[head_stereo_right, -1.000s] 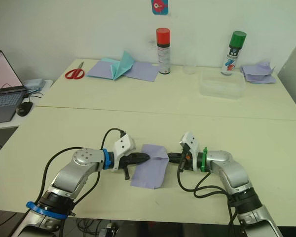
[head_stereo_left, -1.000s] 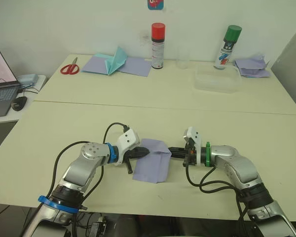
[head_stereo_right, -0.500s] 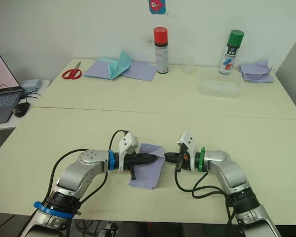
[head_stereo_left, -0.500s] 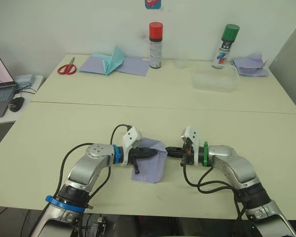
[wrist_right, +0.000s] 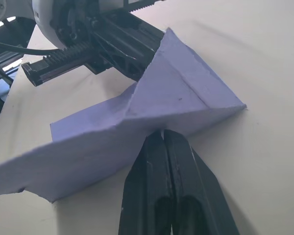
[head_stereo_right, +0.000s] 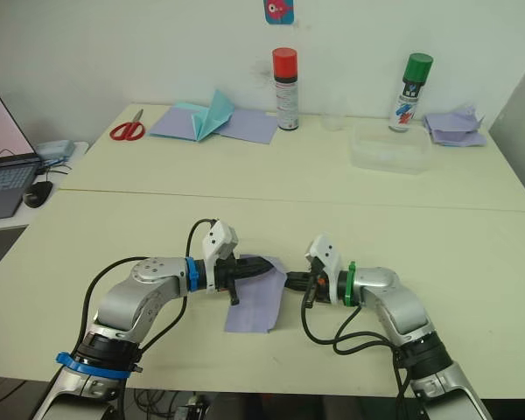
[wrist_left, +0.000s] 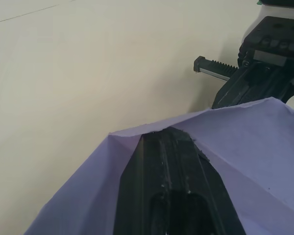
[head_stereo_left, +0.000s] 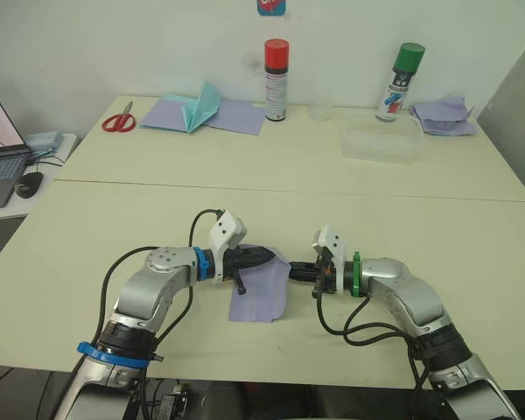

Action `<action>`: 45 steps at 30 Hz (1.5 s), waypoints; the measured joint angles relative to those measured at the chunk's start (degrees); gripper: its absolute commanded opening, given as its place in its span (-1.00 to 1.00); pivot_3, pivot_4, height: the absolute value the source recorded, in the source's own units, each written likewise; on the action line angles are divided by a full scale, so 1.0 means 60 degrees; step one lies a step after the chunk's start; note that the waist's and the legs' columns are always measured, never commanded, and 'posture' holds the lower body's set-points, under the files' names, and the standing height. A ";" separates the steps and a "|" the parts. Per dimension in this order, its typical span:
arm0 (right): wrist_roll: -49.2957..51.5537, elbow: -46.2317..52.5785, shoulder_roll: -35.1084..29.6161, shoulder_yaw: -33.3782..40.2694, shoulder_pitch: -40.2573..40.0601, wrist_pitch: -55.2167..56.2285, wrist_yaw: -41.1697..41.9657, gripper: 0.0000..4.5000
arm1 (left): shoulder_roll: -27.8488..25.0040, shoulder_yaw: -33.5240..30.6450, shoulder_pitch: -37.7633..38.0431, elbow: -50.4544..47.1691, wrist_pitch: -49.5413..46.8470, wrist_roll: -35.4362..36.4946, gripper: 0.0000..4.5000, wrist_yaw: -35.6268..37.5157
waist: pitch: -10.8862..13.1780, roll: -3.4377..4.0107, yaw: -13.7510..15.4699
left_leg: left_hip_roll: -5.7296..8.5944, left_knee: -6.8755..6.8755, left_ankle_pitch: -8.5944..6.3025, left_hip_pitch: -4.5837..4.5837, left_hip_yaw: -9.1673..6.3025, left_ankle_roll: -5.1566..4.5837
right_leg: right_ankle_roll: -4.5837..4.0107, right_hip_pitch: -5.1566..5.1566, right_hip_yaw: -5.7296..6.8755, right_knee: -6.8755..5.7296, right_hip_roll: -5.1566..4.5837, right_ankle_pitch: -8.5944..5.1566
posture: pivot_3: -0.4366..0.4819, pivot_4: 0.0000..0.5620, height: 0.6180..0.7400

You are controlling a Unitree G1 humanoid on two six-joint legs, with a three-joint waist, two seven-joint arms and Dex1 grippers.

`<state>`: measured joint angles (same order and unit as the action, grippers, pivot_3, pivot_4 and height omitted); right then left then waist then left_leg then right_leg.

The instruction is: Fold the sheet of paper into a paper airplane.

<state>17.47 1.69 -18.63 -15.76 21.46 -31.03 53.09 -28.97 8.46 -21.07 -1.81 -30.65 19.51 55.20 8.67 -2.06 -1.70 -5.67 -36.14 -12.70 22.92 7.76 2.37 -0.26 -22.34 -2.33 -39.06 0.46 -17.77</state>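
Right wrist view: creased, tented sheet of paper

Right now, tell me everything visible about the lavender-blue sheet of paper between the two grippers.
The thin pale lavender-blue sheet of paper lies near the front edge of the cream table, partly folded, with straight creases and one corner raised into a pointed tent. The left gripper, fingers shut, lies on its upper part and presses under the raised fold. The right gripper, fingers shut, meets its right edge.
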 measured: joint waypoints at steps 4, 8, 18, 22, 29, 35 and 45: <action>-0.0013 -0.0052 0.0051 -0.0009 0.0063 0.0029 -0.0037 -0.99 | -0.0531 0.0353 0.0246 0.0039 0.0228 -0.0583 -1.00 0.0084 | 0.0000 0.0000 -0.0005 | 0.0000 0.0001 0.0000 -0.0001 0.0002 0.0000 | -0.0006 -0.0001 -0.0002 0.0001 -0.0001 0.0004 | -0.05 -0.47 1.00; -0.0067 -0.0075 0.0182 -0.0012 0.0100 0.0030 -0.0067 -0.99 | -0.0698 0.0410 0.0434 0.0085 0.0384 -0.0798 -1.00 0.0063 | 0.0001 0.0001 -0.0003 | -0.0003 0.0001 0.0000 -0.0001 0.0003 0.0000 | -0.0007 -0.0001 0.0001 0.0000 -0.0003 0.0004 | -0.05 -0.47 1.00; -0.0117 -0.0469 0.0979 -0.0339 0.0551 0.0109 -0.0147 -0.99 | -0.0842 0.0409 0.0452 0.0113 0.0429 -0.0859 -1.00 0.0068 | 0.0000 0.0002 -0.0027 | -0.0005 0.0001 0.0000 -0.0006 0.0002 0.0000 | -0.0011 0.0000 0.0003 -0.0005 0.0000 0.0006 | -0.05 -0.47 1.00; -0.0405 -0.0933 0.1049 -0.0626 0.0757 0.0359 -0.0120 -0.99 | -0.0842 0.0401 0.0452 0.0106 0.0397 -0.0851 -1.00 0.0057 | 0.0000 0.0002 -0.0028 | -0.0005 0.0001 0.0000 -0.0007 0.0003 0.0000 | -0.0022 -0.0001 0.0002 -0.0005 0.0000 0.0012 | -0.05 -0.47 1.00; -0.0943 -0.1563 0.1127 -0.1127 0.0958 0.0845 -0.0111 -0.99 | -0.1064 0.0275 0.0474 0.0101 0.0364 -0.0841 -1.00 0.0041 | 0.0000 0.0002 -0.0054 | -0.0010 0.0001 0.0000 -0.0011 0.0003 0.0001 | -0.0025 -0.0002 0.0003 -0.0008 0.0002 0.0014 | -0.05 -0.47 1.00; -0.1477 -0.1843 0.1133 -0.1448 0.1054 0.1166 -0.0118 -0.99 | -0.1335 0.0000 0.0587 0.0104 0.0331 -0.0839 -1.00 -0.0083 | -0.0001 0.0001 -0.0053 | -0.0011 0.0001 0.0000 -0.0011 0.0007 0.0001 | -0.0026 -0.0003 0.0000 -0.0008 0.0002 0.0014 | -0.05 -0.47 1.00; -0.2038 -0.2005 0.1069 -0.1820 0.1445 0.1392 -0.0092 -0.99 | -0.1856 -0.1070 0.0833 0.0248 0.0551 -0.0464 -1.00 0.0005 | -0.0003 -0.0004 -0.0114 | -0.0017 0.0005 0.0003 -0.0017 0.0008 0.0005 | -0.0027 -0.0003 0.0004 -0.0013 0.0001 0.0015 | -0.05 -0.47 1.00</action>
<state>5.24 -10.34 -12.21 -26.68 30.13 -22.68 52.54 -40.10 2.04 -16.07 -0.32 -27.35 16.72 55.23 8.65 -2.08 -2.39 -5.77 -36.11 -12.68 22.82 7.81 2.40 -0.42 -22.35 -2.31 -39.13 0.47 -17.68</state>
